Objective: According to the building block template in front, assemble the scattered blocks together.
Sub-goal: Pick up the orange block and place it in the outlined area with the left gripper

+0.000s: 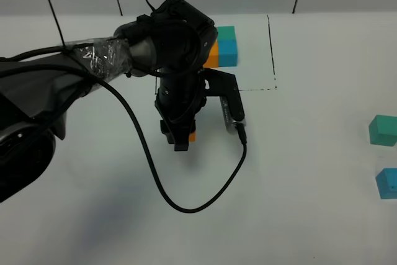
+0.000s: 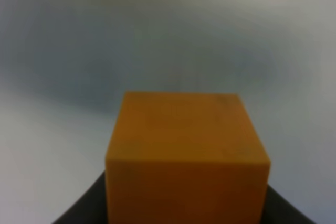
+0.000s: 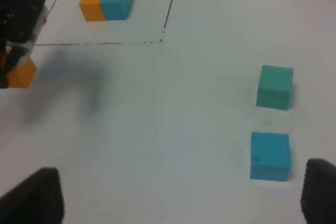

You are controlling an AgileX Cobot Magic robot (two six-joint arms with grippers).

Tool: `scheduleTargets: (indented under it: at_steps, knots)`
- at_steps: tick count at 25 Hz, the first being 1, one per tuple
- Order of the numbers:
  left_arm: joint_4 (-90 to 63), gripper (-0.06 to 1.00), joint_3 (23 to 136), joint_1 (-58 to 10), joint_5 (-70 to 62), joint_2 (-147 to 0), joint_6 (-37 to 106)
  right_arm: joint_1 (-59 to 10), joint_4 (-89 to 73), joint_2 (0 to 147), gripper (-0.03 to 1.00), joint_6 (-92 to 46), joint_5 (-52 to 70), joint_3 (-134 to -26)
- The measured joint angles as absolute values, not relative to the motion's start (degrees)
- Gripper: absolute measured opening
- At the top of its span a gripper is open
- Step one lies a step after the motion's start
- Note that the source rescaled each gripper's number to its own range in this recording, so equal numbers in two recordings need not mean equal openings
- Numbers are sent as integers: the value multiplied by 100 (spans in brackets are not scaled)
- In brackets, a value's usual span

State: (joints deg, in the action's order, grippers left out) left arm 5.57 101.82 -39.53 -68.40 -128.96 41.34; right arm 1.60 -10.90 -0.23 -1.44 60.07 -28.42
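**Operator:** Status of the left gripper (image 1: 181,139)?

**Technician:** Closed, clamped on the orange cube (image 2: 186,156). The cube is just outside the near line of the black frame (image 1: 272,54) drawn around the building block template (image 1: 224,46).

**Operator:** Status of the right gripper (image 3: 178,203)?

**Technician:** Jaws wide apart, holding nothing, above the white table (image 1: 310,215).

**Operator:** Location of the other scattered blocks?

**Technician:** The teal-green cube (image 1: 383,130) and the sky-blue cube (image 1: 387,183) sit on the table's right side, near each other but not touching, well apart from the template.
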Motion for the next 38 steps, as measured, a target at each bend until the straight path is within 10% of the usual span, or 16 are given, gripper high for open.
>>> scheduleTargets:
  at_steps: [38]
  knots:
    - [379, 2, 10317, -4376, -6430, -13561, 3572, 160, -1090, -23, 75, -137, 6007, -2842]
